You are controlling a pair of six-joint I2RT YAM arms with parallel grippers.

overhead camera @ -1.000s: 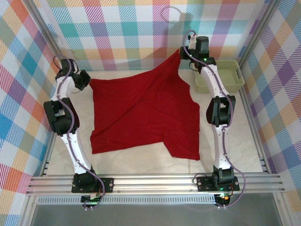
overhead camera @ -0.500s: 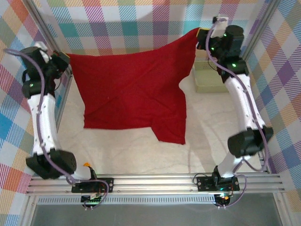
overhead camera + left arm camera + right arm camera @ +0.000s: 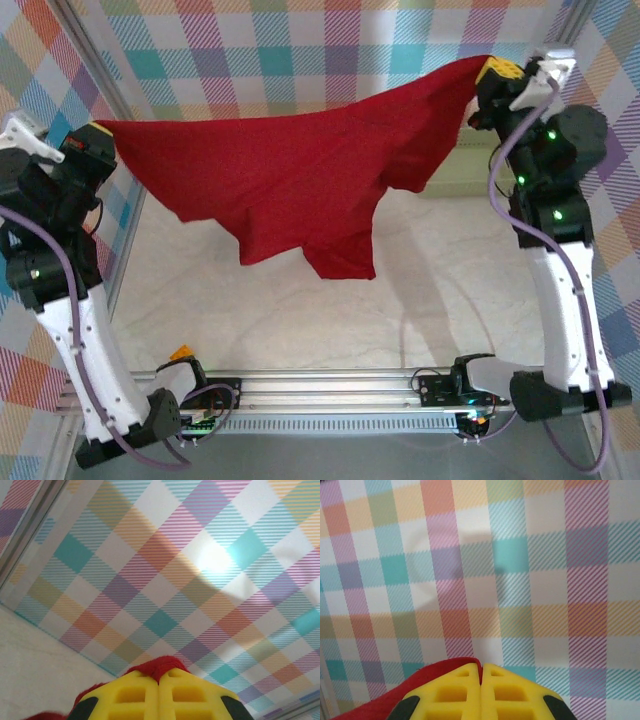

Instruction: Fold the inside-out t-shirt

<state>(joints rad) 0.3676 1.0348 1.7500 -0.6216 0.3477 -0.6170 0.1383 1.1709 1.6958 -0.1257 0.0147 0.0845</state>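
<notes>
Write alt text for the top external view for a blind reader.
A deep-red t-shirt hangs stretched in the air between two robot arms, above a pale table. The left end effector and right end effector are each shut on one upper corner; pastel plaid walls surround the cell.

1. White shells are recorded on the links of the left arm (image 3: 85, 340) and the right arm (image 3: 565, 300); the joint housings are black.
2. Purple cables (image 3: 503, 128) are routed along both arms.
3. Green lights (image 3: 548, 133) are noted on the right arm.
4. Yellow fingers with rectangular recesses are fitted to the left gripper (image 3: 159, 680) and the right gripper (image 3: 481, 675).
</notes>
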